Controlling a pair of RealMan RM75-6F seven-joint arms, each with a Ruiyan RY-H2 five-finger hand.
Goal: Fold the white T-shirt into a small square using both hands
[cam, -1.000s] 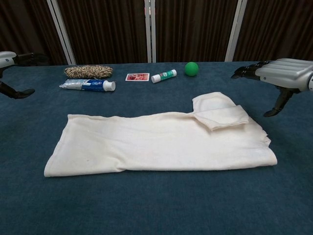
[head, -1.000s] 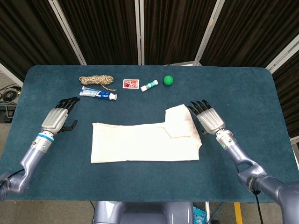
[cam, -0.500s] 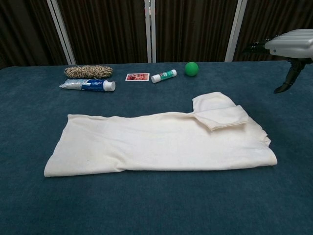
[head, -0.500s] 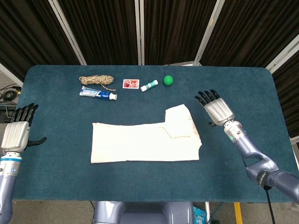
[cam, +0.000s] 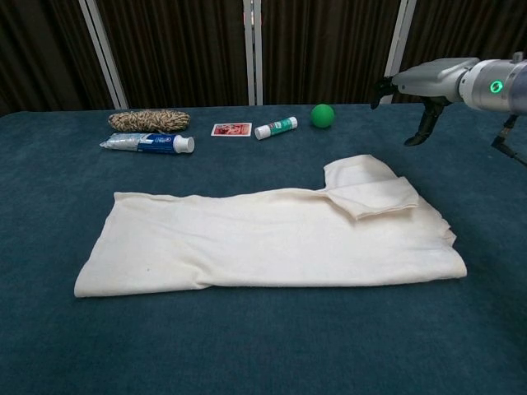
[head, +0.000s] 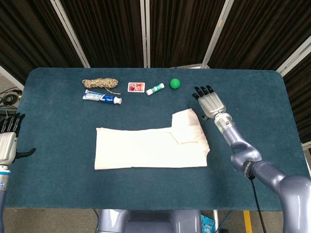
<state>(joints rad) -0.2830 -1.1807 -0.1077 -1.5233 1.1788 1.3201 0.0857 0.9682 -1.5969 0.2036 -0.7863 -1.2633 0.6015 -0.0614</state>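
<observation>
The white T-shirt [head: 153, 144] [cam: 272, 239] lies flat mid-table, folded into a long strip with a sleeve flap turned over at its right end. My right hand [head: 209, 103] [cam: 424, 82] hovers just right of and behind that sleeve end, fingers spread, holding nothing and not touching the cloth. At the far left table edge my left hand [head: 8, 139] shows only in the head view, flat and empty with fingers apart, well away from the shirt.
Along the back of the blue table [head: 58, 170] lie a coil of rope [head: 100, 83], a toothpaste tube [head: 102, 98], a small red card [head: 136, 87], a glue stick [head: 155, 89] and a green ball [head: 175, 83].
My left hand has pulled away from the shirt to the left table edge. My right hand has drifted back and inward toward the sleeve end. The shirt has not moved.
</observation>
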